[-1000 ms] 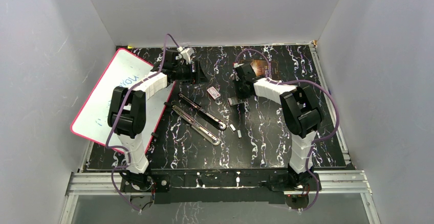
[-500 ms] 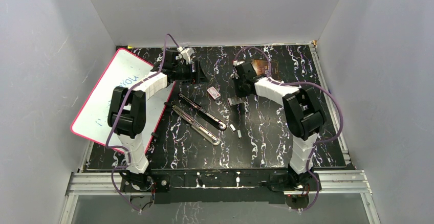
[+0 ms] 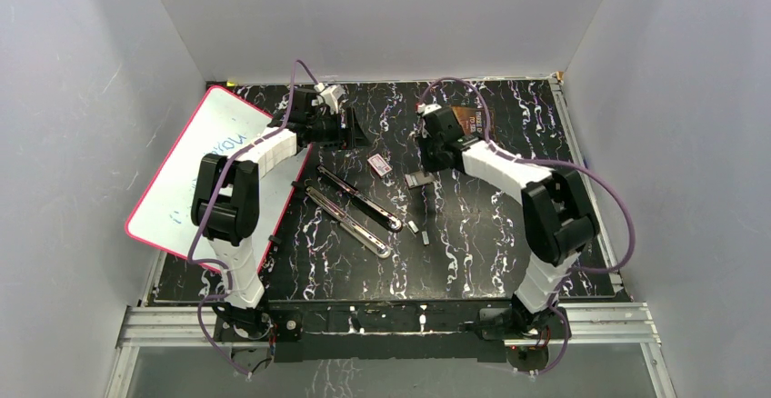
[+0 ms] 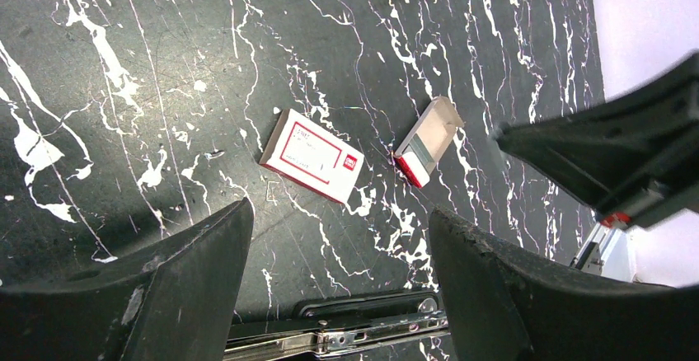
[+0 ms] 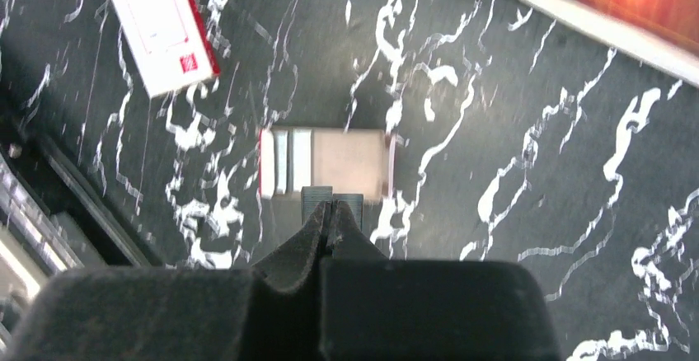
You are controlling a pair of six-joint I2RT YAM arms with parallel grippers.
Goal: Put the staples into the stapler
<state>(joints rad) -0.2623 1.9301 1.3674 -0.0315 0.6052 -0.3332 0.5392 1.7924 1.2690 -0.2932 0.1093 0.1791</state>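
Right tool (image 5: 330,210): pinched fully closed on nothing, its tips poised at the near long edge of the tray (image 5: 346,163). I cannot tell whether they touch the cardboard.
Left tool (image 4: 338,225): fingers spread wide and empty, held above the table (image 3: 491,253) with the sleeve (image 4: 311,155) just ahead of it.
Staples (image 5: 290,161): two silvery strips lie side by side in the tray's left end, just ahead and slightly left of my right tool.
Staples' axis: each strip runs along the line my right tool points, across the tray's short side. The tray's own long side lies crosswise to the tool.
Why the tray sits so: it lies out of its red-and-white sleeve and apart from it, the strips bared from above. I judge this is for picking.
Why the right tool is shut: by my reading, closed tips make a narrow prod for nudging the tray or the strips. A pick would need them parted first.
Stapler (image 3: 359,200): hinged wide open and flat on the table, left of my right tool, its two long arms lying side by side. I judge this exposes the channel for a strip, and I see no strip in it.
Loose bits (image 3: 412,226): two small pale pieces near the stapler's far ends, possibly stray staples but too small to tell.
Why the left tool waits: I judge it is parked open, ready to steady the stapler.
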